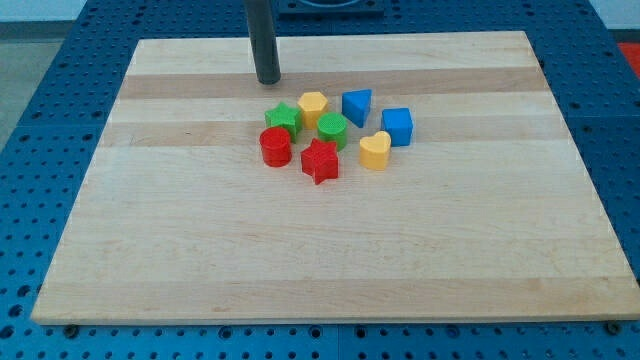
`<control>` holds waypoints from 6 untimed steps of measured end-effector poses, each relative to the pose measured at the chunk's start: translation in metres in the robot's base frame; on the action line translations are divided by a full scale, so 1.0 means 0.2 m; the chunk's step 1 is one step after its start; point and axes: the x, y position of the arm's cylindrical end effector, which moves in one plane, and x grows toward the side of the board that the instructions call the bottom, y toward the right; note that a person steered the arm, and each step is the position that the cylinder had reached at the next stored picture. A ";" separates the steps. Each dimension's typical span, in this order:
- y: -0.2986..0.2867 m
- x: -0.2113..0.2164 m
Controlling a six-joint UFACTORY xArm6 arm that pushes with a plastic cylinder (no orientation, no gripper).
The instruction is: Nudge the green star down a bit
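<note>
The green star [283, 119] sits on the wooden board [200, 230] at the upper left of a cluster of blocks. My tip [268, 80] is above the star toward the view's top, slightly left of it, with a small gap between them. A red cylinder [276, 147] lies just below the star. A yellow hexagon [313, 105] is at the star's right, and a green cylinder [333, 130] lies right of the star and lower.
A red star [320, 161] lies below the green cylinder. A yellow heart [375, 150] is to its right. A blue triangle-like block [357, 105] and a blue cube [397, 126] sit at the cluster's right. Blue perforated table [60, 120] surrounds the board.
</note>
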 end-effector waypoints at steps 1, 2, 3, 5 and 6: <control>0.01 0.00; 0.05 0.03; 0.04 0.05; 0.04 0.25; 0.08 0.34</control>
